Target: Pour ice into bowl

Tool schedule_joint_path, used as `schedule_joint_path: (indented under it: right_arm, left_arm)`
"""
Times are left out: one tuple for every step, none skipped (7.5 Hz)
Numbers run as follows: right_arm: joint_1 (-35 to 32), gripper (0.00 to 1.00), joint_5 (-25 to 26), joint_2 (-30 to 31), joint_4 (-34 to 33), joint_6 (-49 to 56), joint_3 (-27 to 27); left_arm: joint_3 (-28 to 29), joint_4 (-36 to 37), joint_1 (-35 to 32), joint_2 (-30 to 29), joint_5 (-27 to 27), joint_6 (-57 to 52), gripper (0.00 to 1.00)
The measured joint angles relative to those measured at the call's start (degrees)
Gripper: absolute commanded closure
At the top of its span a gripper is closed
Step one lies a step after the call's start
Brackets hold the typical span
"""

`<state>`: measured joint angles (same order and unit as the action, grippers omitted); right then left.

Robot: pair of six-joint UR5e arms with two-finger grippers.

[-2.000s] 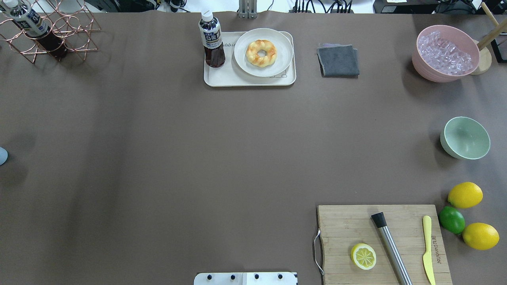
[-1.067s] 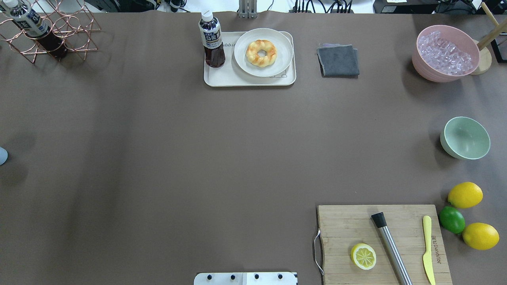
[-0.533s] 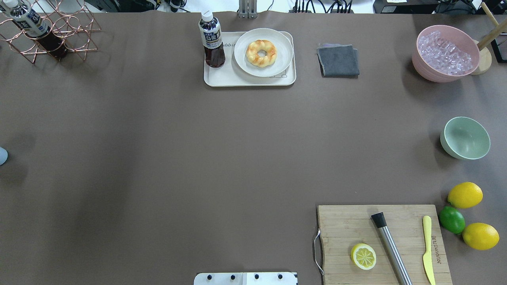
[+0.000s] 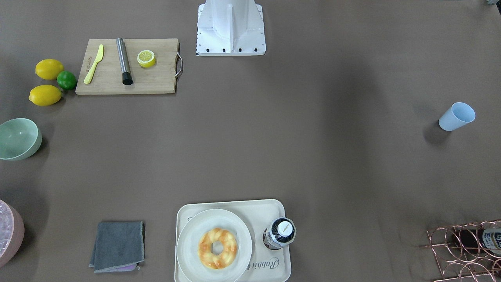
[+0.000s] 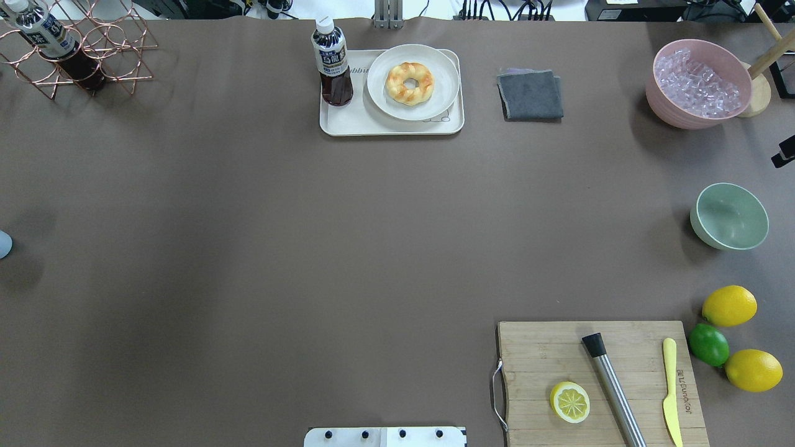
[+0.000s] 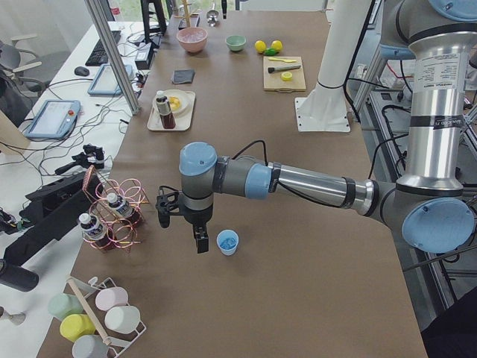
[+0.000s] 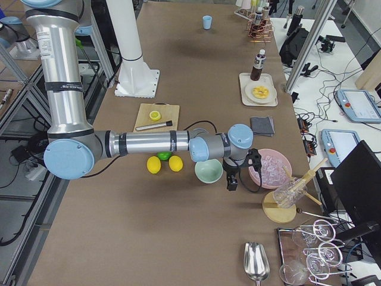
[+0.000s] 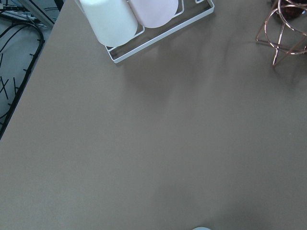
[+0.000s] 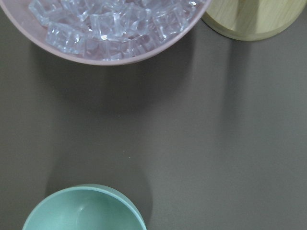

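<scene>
The mint-green bowl (image 5: 730, 216) stands empty near the table's right edge; it also shows in the front view (image 4: 17, 139) and the right wrist view (image 9: 84, 211). A pale blue cup (image 4: 456, 116) stands upright at the far left end (image 6: 227, 242). The many small ice cubes can be made out in the pink tub. My left gripper (image 6: 200, 240) hangs just beside the cup, apart from it. My right gripper (image 7: 232, 180) hovers between the bowl and the pink tub; only a dark tip shows in the overhead view (image 5: 784, 152). Both my grippers are open.
A pink tub (image 5: 700, 84) heaped with ice stands at the back right beside a wooden stand (image 5: 758, 93). A cutting board (image 5: 599, 382) holds a lemon half, a muddler and a knife, with lemons and a lime (image 5: 708, 344) beside it. A tray (image 5: 391, 93), a grey cloth (image 5: 531, 93) and a wire rack (image 5: 74, 49) line the back.
A dark tip of my right gripper has come into the overhead view at its right edge. Nothing on the table has moved.
</scene>
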<state>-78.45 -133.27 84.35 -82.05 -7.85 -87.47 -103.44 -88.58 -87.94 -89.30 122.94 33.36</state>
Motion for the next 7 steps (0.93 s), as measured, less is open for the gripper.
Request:
schedule_joint_path:
  right_arm:
    - [1.3,0.04,0.3,-0.1,0.5,-0.5,0.2]
    - [2.4,0.07,0.5,-0.2,1.0,-0.8,0.3]
    - [3.5,0.07,0.6,-0.2,1.3,-0.9,0.3]
    - [4.4,0.04,0.6,-0.2,1.7,-1.0,0.5]
    - [5.2,0.02,0.8,-0.2,2.6,-1.0,1.2]
    - [5.8,0.02,1.2,-0.2,4.4,-1.1,2.5]
    - [6.3,0.02,1.8,-0.2,6.2,-1.1,3.9]
  left_arm:
    - [-1.8,0.0,1.2,0.0,-1.1,6.5,0.05]
    - [-3.3,0.0,3.8,-0.2,-3.5,14.2,0.05]
    - [-4.2,0.0,7.5,-0.7,-6.7,22.9,0.04]
    - [-4.7,0.0,11.2,-1.9,-9.8,31.5,0.04]
    - [-5.1,0.1,14.6,-2.5,-12.7,38.0,0.04]
    - [-5.5,0.3,17.6,-2.7,-15.5,43.9,0.04]
    - [-5.9,0.6,20.8,-2.8,-18.7,49.8,0.04]
